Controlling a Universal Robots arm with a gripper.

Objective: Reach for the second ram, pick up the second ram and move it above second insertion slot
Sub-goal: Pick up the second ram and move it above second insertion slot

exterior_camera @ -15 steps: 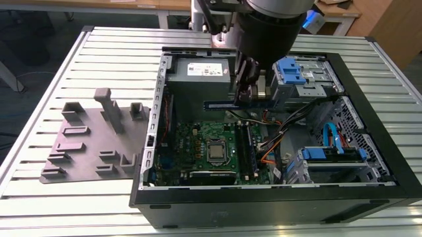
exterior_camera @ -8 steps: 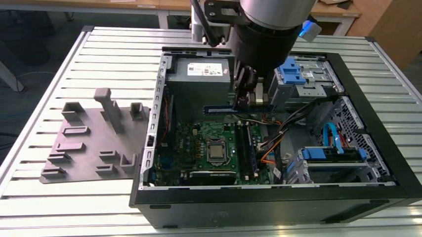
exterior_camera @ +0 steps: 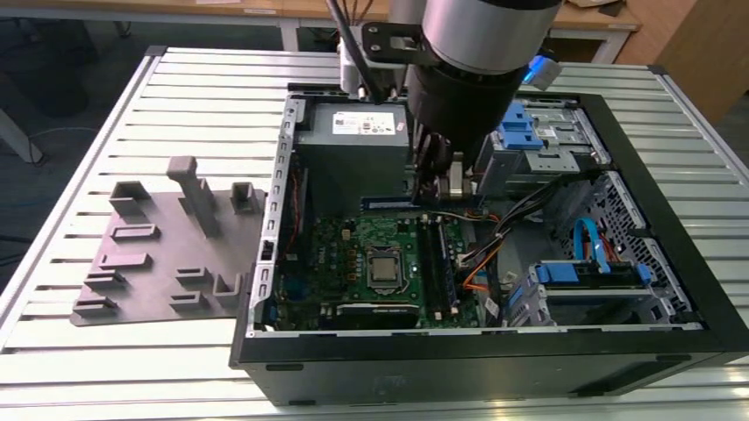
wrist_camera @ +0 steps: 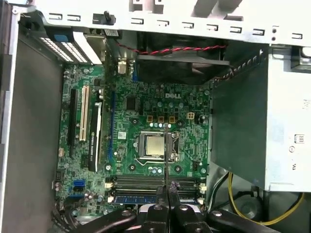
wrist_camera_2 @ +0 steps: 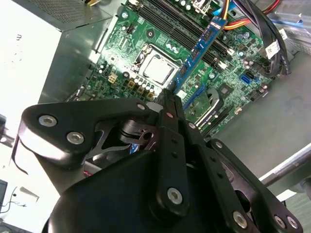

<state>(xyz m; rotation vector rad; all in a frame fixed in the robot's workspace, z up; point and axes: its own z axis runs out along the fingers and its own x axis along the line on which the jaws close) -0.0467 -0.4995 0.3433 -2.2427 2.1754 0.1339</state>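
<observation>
My gripper (wrist_camera_2: 170, 97) is shut on one end of the second ram (wrist_camera_2: 200, 47), a narrow blue-green stick with dark chips. The stick hangs in the air over the green motherboard (wrist_camera_2: 121, 53), crossing the black memory slots (wrist_camera_2: 177, 17). The first wrist view shows the stick edge-on as a thin dark line (wrist_camera: 165, 162) rising from my gripper (wrist_camera: 167, 194), in front of the memory slots (wrist_camera: 146, 182) and the CPU socket (wrist_camera: 154, 145). In the exterior view my gripper (exterior_camera: 454, 195) sits inside the open case, just above the far end of the memory slots (exterior_camera: 436, 263).
A blue stick (wrist_camera: 138, 199) appears seated in the slot nearest the board's edge. The grey power supply (exterior_camera: 351, 149), bundled cables (exterior_camera: 492, 232) and blue drive bays (exterior_camera: 591, 267) crowd the case (exterior_camera: 468, 360). A grey fixture (exterior_camera: 164, 254) lies on the slatted table at the exterior view's left.
</observation>
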